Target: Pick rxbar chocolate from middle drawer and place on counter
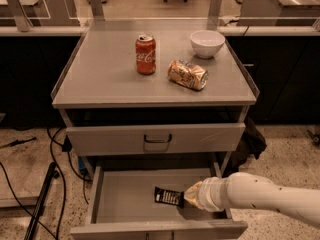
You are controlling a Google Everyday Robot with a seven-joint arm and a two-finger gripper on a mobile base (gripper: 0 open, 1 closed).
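Note:
The rxbar chocolate (168, 197), a small black wrapper with white lettering, lies flat on the floor of the open middle drawer (125, 199), right of centre. My gripper (189, 199) reaches in from the right on a white arm, its tan tip touching the bar's right end. The counter (100, 79) is the grey cabinet top above.
On the counter stand a red Coca-Cola can (145, 54), a white bowl (207, 43) and a crushed tan can (187, 74) lying on its side. The upper drawer front with black handle (157, 138) is closed. Cables (45, 194) lie on the floor at left.

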